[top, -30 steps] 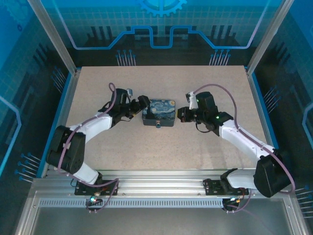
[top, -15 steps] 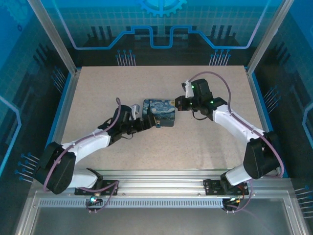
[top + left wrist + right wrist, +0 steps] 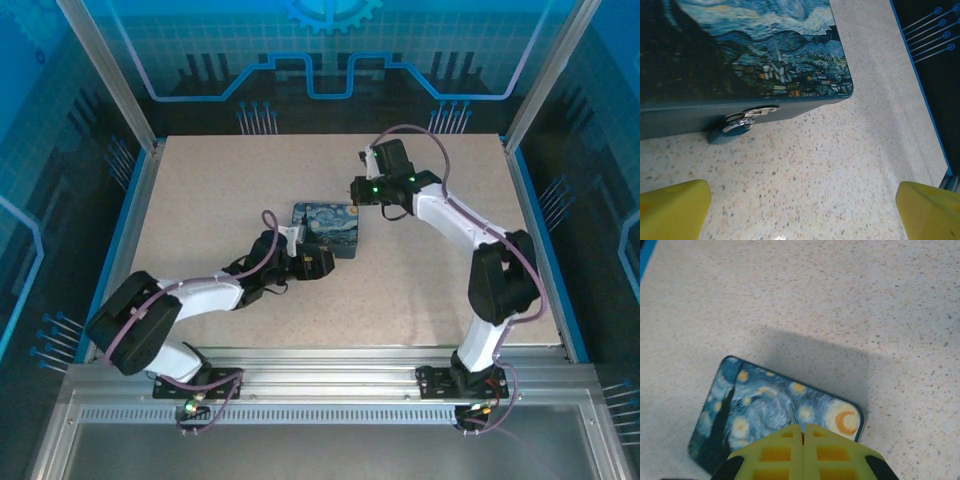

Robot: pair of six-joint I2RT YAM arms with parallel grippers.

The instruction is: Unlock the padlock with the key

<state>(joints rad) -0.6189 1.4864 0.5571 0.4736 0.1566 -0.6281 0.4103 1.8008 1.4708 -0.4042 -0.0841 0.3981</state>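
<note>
We see padlock (image 3: 737, 126) lying lengthwise along tin (image 3: 765, 50) front wall, left gripper (image 3: 800, 210) wide open and empty, right gripper (image 3: 802, 430) clenched on thin key (image 3: 791, 414).

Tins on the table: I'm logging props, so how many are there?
1. The tin lies on the table, left gripper at its near edge, right gripper by its far right corner. The arms hide little, so another is unlikely.
</note>
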